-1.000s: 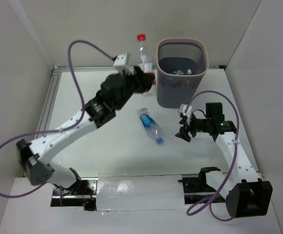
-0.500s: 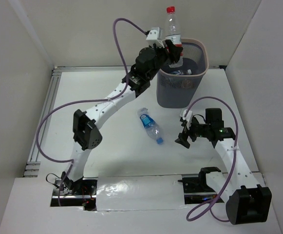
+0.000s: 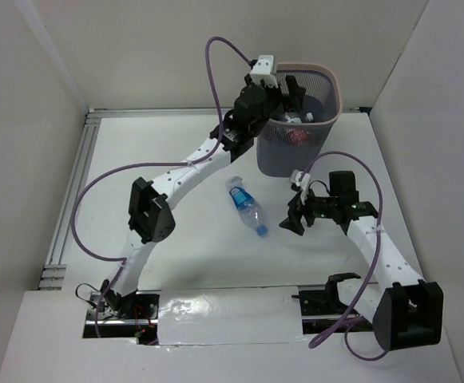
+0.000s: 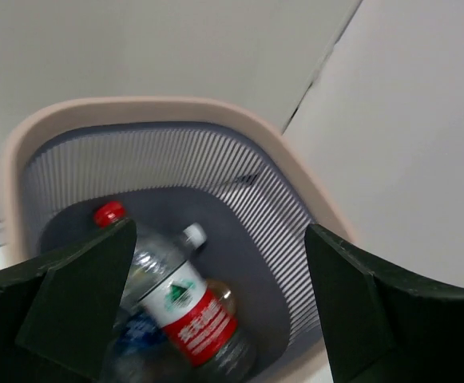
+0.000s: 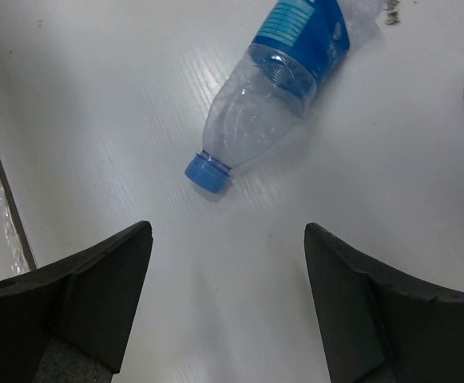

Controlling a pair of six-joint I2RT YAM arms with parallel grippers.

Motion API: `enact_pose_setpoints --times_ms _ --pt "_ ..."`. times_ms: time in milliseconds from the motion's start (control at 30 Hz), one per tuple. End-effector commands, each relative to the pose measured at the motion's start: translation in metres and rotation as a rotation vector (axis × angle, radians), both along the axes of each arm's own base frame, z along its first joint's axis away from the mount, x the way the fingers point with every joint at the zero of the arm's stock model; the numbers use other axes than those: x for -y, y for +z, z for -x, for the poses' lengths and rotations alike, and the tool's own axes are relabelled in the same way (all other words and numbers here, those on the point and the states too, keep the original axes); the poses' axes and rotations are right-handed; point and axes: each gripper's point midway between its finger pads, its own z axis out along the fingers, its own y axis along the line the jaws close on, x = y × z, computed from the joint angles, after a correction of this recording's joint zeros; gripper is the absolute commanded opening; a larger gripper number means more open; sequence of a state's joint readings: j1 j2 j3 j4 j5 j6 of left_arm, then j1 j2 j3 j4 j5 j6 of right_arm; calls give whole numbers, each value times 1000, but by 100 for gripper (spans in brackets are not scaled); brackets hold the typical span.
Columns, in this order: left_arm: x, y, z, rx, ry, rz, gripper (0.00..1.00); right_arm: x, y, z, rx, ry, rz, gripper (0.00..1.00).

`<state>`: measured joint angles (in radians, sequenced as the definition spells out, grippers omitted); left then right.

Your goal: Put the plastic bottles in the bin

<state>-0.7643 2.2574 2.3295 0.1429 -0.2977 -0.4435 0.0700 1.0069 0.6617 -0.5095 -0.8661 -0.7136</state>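
**A:** Where are the left fingers (image 3: 293, 89) at this moment?

**B:** They are spread wide and hold nothing. They hang over the far right of the white worktop (image 3: 192, 255), above the mouth of the tall dark grey wire-mesh bin with a pale beige rim (image 3: 337, 94). In the left wrist view, a clear plastic bottle with a red label (image 4: 188, 309) lies at the bottom of the bin among other bottles.

**A:** So which bottle remains outside?

**B:** I can see one. A clear crinkled plastic bottle with a blue label and blue cap (image 3: 246, 205) lies flat in the middle of the worktop, near the bin but apart from it. Its cap points toward the near right.

**A:** And the right fingers (image 3: 292, 213)?

**B:** They are also released and empty. They sit low, just to the right of this bottle, and face its cap end without touching it.

**A:** How should the grasp be made well?

**B:** I think the fingers should go past the cap and close across the body, near the label. The thin neck could slip or turn in the grip. The plastic looks soft, so the squeeze should be gentle. Also, the left arm should first move away from the bin.
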Motion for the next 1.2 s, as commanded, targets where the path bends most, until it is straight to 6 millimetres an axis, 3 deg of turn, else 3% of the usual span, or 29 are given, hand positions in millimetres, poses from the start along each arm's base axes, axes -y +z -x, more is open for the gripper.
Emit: enact_pose_setpoints --times_ms 0,33,67,100,167,200,233,300,333,367,433,467,533,600,667,733,867,1000,1100,1133,1167 --pt "-39 87 46 164 9 12 99 -23 1 -16 20 7 -14 84" --pt "-43 89 60 166 -1 -14 99 -25 -8 -23 4 -22 16 84" --pt "-74 131 91 225 8 21 99 -31 -6 -34 34 -38 15 84" --pt "-79 87 96 169 22 -69 99 -43 -5 -35 10 -48 4 86" --pt "-107 77 122 155 54 -98 99 -51 -9 -50 7 -84 17 88" --pt "-140 104 155 191 68 -50 99 -56 -10 -54 -5 -100 17 88" --pt "-156 48 158 107 112 -142 99 -66 -8 -55 -25 -97 10 88" --pt "-181 15 187 38 123 -174 99 -73 -17 -65 -36 -149 30 88" --pt "-210 -10 210 -12 150 -154 99 -83 -15 -66 -51 -158 15 94" --pt "-220 -25 224 -46 148 -152 99 -83 -22 -73 -56 -203 41 98" --pt "-247 -89 247 -188 199 -183 99 -100 -18 -77 -65 -212 21 100" --pt "-260 -86 268 -193 188 -125 99 -102 -24 -81 -66 -241 41 100" --pt "-278 -124 289 -288 208 -157 99 -115 -22 -87 -58 -264 35 100" --pt "-287 -153 307 -375 224 -75 99 -117 -32 -101 -49 -341 74 100" --pt "-293 -174 318 -429 220 -108 99 -125 -35 -108 -49 -339 83 100" --pt "-293 -185 321 -464 219 -113 99 -125 -58 -110 -74 -357 136 100" --pt "-291 -197 322 -499 223 -148 99 -122 -83 -116 -98 -389 208 94" --pt "-290 -199 322 -504 226 -159 99 -125 -88 -107 -103 -340 225 75" --pt "-293 -207 324 -509 228 -157 99 -133 -75 -99 -91 -246 209 54" --pt "-293 -208 326 -516 217 -143 99 -147 -54 -94 -81 -169 154 49" --pt "-292 -206 325 -512 214 -133 99 -151 -45 -86 -96 -117 146 45"
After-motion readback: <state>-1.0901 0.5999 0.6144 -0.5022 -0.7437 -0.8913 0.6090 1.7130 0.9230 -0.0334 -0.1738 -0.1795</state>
